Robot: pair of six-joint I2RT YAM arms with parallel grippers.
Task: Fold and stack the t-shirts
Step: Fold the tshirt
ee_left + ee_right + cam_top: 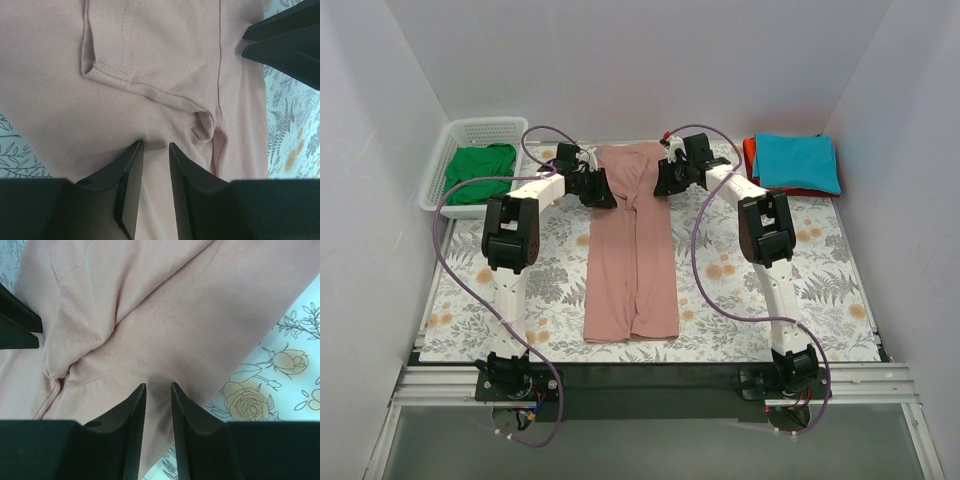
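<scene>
The dusty-pink t-shirt (632,250) lies as a long narrow strip down the middle of the table, sides folded in, print hidden. My left gripper (602,190) is at the left side of its far end, jaws part open over the pink fabric. My right gripper (665,182) is at the right side of the same end, also part open over the fabric (158,385). The green t-shirt (478,170) lies crumpled in the basket. The teal t-shirt (798,160) lies folded on top of the red-orange one (750,158) at the far right.
The white mesh basket (438,172) stands at the far left corner. The floral table cloth (820,280) covers the table. White walls close in on three sides. Each wrist view shows the other gripper's fingers at its edge, seen in the left wrist view (285,45).
</scene>
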